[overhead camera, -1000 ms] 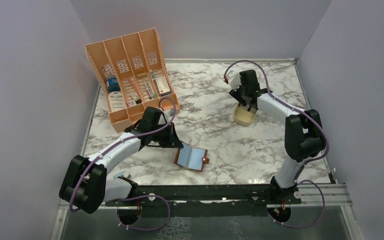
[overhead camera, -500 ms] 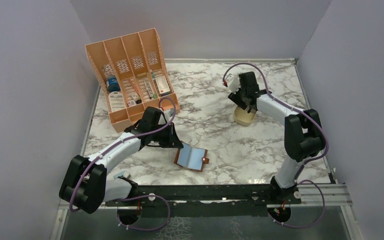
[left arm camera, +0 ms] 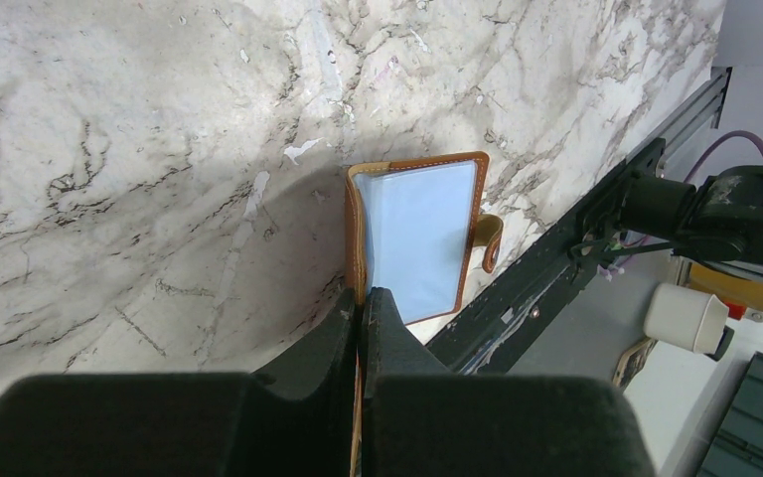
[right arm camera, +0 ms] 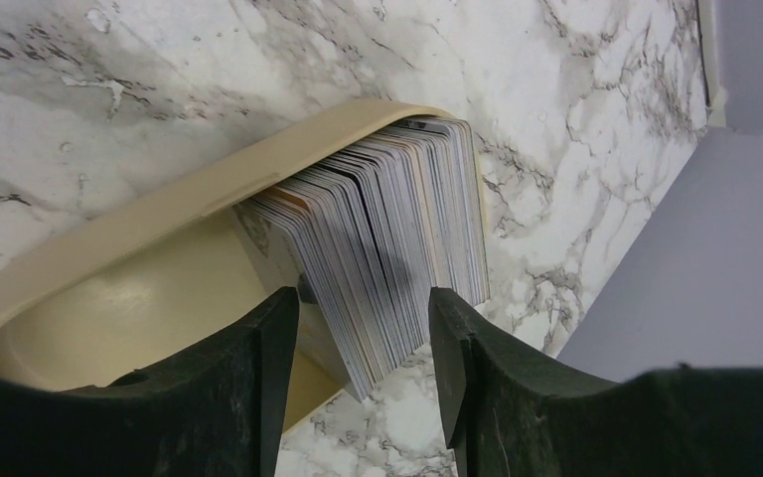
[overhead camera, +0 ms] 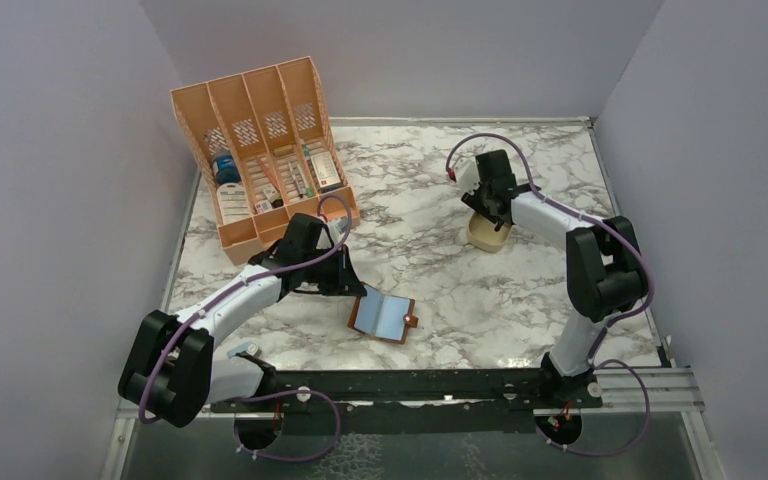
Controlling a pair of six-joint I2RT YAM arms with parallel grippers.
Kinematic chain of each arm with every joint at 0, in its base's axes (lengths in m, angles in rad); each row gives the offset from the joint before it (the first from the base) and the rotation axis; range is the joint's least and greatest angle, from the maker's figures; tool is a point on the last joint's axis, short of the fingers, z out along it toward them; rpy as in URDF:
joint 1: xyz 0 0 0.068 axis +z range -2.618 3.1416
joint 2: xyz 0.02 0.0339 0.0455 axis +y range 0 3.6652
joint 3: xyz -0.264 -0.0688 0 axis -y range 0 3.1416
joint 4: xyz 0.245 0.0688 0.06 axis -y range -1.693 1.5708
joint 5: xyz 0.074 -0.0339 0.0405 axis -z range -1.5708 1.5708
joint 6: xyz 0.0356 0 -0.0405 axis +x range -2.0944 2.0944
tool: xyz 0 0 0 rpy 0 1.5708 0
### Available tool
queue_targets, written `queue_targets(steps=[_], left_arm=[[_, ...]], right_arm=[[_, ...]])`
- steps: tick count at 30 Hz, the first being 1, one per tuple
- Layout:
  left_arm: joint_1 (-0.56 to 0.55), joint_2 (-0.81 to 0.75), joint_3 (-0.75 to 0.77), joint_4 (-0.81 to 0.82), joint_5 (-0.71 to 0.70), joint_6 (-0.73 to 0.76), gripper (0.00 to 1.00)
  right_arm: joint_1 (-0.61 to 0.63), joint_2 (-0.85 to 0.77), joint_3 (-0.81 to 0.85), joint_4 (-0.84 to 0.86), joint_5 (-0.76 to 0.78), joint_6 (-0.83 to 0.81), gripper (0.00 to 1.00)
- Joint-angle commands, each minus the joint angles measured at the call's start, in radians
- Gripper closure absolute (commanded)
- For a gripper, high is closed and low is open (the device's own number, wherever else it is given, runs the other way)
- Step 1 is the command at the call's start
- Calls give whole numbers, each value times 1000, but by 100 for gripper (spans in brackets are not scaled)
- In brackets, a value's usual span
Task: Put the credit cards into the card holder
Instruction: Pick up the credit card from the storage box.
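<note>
Your left gripper is clenched on the holder, at its left cover edge. The holder lies open on the desk, sleeves up, near the front rail. Your right gripper is spread, straddling the cards, which stand on edge in the tan tray at the desk's far right.

Left arm and right arm: white link shells, chunky black joints, purple cables looped alongside. Left gripper and right gripper matte black, thick blunt fingers. Bases on black rail.
</note>
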Motion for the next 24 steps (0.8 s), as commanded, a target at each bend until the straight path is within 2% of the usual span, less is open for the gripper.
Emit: queue_targets(steps=[1, 24], left_arm=[[-3, -28, 19, 3, 36, 4, 100], [-2, -22, 19, 3, 32, 1, 100]], right_arm=[[0, 10, -5, 63, 68, -21, 51], [1, -20, 5, 81, 50, -9, 76]])
